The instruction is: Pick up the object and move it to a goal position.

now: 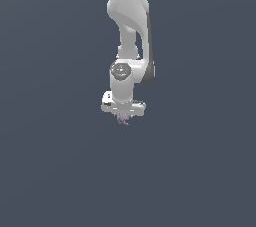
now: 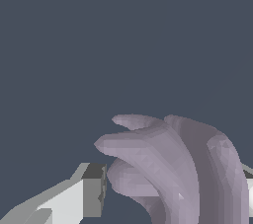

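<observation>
Hanging straight down from the top of the exterior view, the white arm bends once at a rounded elbow, then drops through a grey-capped wrist joint to a broad flat hand. The gripper points at the floor, a plain dark blue-grey surface that fills everything around it. Just under the hand, the object peeks out as a small pale purple-pink tuft, its prongs curling downward; it sits right at the fingertips, which are too small here to tell apart. In the wrist view the same thing fills the near part of the picture: several thick, curved lilac prongs fan out from the object like a bunch of bent horns. One white finger with a dark pad stands just beside the prongs on one side, with a thin sliver of floor showing between pad and nearest prong, and a light edge of the other finger shows at the opposite border, hard against the object. The jaws stand around the object, but I cannot tell whether they are actually pinching it.
</observation>
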{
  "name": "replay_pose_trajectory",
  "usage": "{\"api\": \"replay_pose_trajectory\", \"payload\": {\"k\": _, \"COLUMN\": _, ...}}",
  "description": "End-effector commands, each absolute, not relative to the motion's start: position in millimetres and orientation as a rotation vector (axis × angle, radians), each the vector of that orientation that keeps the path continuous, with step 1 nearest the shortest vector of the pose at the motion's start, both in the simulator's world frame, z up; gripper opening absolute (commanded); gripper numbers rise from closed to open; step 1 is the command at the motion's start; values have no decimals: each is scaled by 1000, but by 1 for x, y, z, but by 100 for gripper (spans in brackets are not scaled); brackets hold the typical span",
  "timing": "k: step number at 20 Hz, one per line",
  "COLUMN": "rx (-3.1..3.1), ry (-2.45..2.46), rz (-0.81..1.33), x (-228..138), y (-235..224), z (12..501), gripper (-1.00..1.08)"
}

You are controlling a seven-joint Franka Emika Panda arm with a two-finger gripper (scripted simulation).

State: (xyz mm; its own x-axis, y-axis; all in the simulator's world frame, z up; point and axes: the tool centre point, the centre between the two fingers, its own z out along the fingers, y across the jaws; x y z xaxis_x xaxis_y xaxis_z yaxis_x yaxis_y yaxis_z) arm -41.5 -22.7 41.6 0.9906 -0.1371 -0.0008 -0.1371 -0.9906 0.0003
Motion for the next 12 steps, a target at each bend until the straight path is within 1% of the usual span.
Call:
{"api": "replay_pose_trajectory", "payload": {"k": 1, "rx": 3134, "ry": -216, "rz": 0, "x": -41, "y": -23, "z": 41, "gripper": -100}}
{"api": "replay_pose_trajectory", "payload": {"k": 12, "rx": 3134, "ry": -216, "rz": 0, "x": -40, "y": -22, "z": 42, "gripper": -100}}
